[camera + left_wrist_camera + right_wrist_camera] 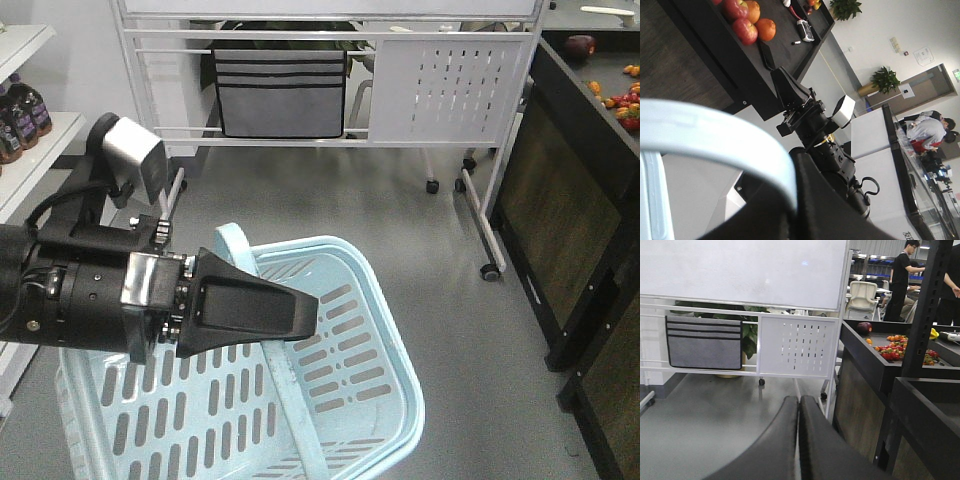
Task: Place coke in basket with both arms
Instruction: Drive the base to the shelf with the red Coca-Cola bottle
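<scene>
The light blue basket (392, 300) sits low in the front view with its swing handle (290, 400) raised. In the left wrist view the handle (715, 130) runs into my left gripper (790, 195), which is shut on it; this gripper is in the front view. My right gripper (310, 305) is shut and empty. It is out of the front view, but it shows in the left wrist view (790, 90). In the right wrist view its fingers (799, 400) are pressed together over bare floor. The coke is not in view.
A white rolling board stand with a grey pouch (280, 90) stands ahead. A black shelf unit with fruit (570, 200) is on the right. A white shelf with dark bottles (20, 115) is on the left. People stand far behind (902, 275).
</scene>
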### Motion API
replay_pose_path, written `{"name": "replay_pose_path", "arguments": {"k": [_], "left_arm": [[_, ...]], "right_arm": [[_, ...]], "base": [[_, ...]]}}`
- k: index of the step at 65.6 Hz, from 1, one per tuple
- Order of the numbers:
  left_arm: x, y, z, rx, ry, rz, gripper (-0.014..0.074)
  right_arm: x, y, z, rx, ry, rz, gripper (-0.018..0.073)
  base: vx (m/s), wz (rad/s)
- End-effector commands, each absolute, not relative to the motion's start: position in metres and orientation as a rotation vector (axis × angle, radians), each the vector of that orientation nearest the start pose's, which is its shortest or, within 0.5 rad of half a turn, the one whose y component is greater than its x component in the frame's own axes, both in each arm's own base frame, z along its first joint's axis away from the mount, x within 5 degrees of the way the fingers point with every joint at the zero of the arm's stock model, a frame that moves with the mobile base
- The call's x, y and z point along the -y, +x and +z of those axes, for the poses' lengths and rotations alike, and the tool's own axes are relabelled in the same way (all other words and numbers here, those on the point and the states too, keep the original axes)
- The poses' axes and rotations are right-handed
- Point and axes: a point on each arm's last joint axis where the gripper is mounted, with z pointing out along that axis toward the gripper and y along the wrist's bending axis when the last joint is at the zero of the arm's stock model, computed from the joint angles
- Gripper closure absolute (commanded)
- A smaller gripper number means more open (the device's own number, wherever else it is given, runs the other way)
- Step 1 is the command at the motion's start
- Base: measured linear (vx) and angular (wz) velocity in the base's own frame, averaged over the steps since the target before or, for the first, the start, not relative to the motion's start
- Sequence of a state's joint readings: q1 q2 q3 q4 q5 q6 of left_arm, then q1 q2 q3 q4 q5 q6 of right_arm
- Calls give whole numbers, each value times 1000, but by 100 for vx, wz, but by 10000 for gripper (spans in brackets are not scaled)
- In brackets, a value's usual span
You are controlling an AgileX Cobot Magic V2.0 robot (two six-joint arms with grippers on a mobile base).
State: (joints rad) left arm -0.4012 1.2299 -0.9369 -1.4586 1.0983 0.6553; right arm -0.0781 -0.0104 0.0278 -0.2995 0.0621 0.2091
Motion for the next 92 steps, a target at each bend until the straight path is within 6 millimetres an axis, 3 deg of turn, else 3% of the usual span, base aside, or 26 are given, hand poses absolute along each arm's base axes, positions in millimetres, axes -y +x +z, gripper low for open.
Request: {"name": "replay_pose_path", "arguments": {"k": [1,92], "left_arm": [[164,174,375,-2009,506,-1819,603],[164,174,375,-2009,506,-1819,603]], "right_arm": [[4,56,203,-1492,-26,-150,561],[4,56,203,-1492,-26,-150,561]], "base": [[24,-12],[26,-4]]}}
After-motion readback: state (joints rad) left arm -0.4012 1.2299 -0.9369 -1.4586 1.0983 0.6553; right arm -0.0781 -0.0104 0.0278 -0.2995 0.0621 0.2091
